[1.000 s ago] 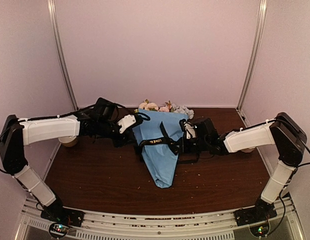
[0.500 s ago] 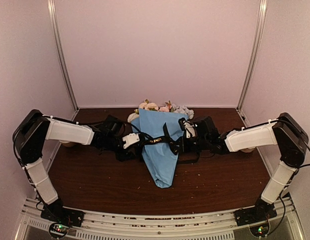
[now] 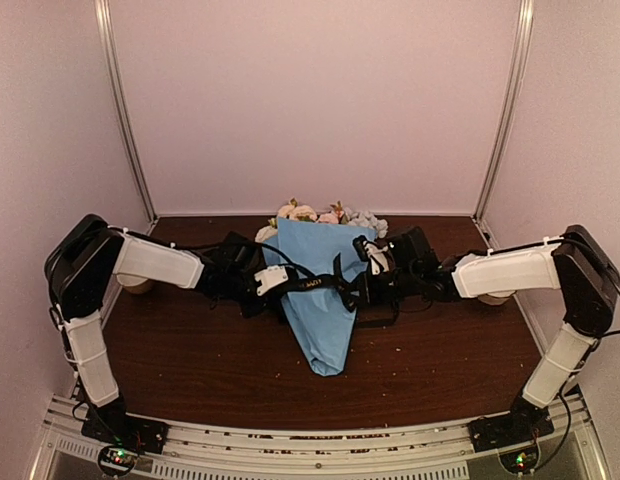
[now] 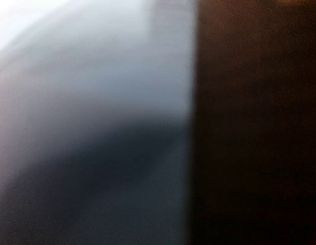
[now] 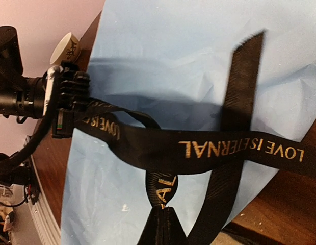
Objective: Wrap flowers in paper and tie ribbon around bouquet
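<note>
Open a moment ago, the left jaws have closed on one end of the ribbon, the right jaws stay clamped on another strand, and the bouquet lies on the surface between them, so the crossing seems ready for tightening.

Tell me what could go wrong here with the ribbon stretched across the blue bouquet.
The ribbon only crosses loosely over the paper; a hard pull may slide it toward the cone's narrow tip instead of tightening.
The left fingers grip it right at the paper's edge and might crumple or tear the sheet.
Uneven tension could drag the bouquet sideways.
</note>
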